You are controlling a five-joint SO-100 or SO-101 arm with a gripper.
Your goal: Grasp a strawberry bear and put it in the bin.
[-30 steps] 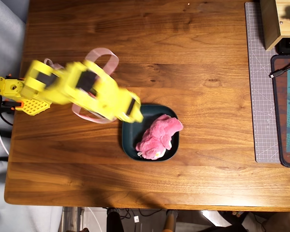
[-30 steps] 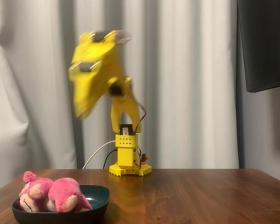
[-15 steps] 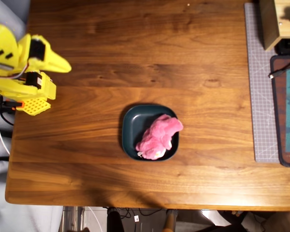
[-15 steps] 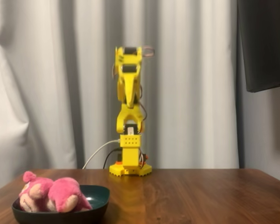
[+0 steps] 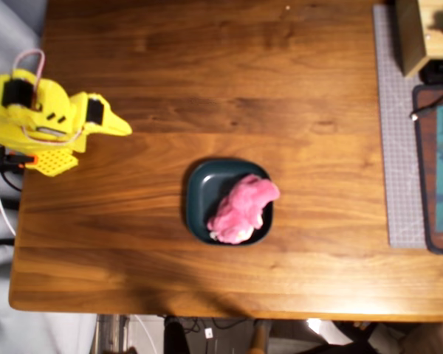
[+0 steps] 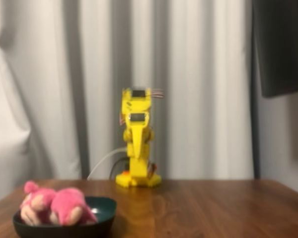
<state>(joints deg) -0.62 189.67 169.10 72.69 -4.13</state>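
1. Looking from the left of the overhead view, I see my yellow arm (image 5: pixel 48 122) folded back over its base at the desk's edge, with the tool (image 5: pixel 118 128) pointing toward the middle of the desk (image 5: pixel 280 66). Its fingers look pressed together to a single point and carry nothing.
2. In the fixed view the arm (image 6: pixel 137 144) stands at the far end of the desk (image 6: pixel 213 208), folded low against the curtain (image 6: pixel 203 89). The picture is too soft there for me to confirm the tool's state.
3. Near the desk's centre sits the bin (image 5: pixel 199 199), a dark teal dish, well apart from the tool. The strawberry bear (image 5: pixel 241 209) lies inside it, pink and fluffy, spread toward the dish's right side, with part of it reaching over the right rim in the overhead view.
4. In the fixed view the bear (image 6: pixel 54 206) rests on the bin (image 6: pixel 102 218), mounded above the rim rather than sunk below it.
5. I judge the task essentially done. What worries me is the overhang: the dish is shallow, so a knock to the desk could tip the bear out.
6. At the right edge lies a grey cutting mat (image 5: pixel 399 147), partly covered by a wooden box and a dark tablet.
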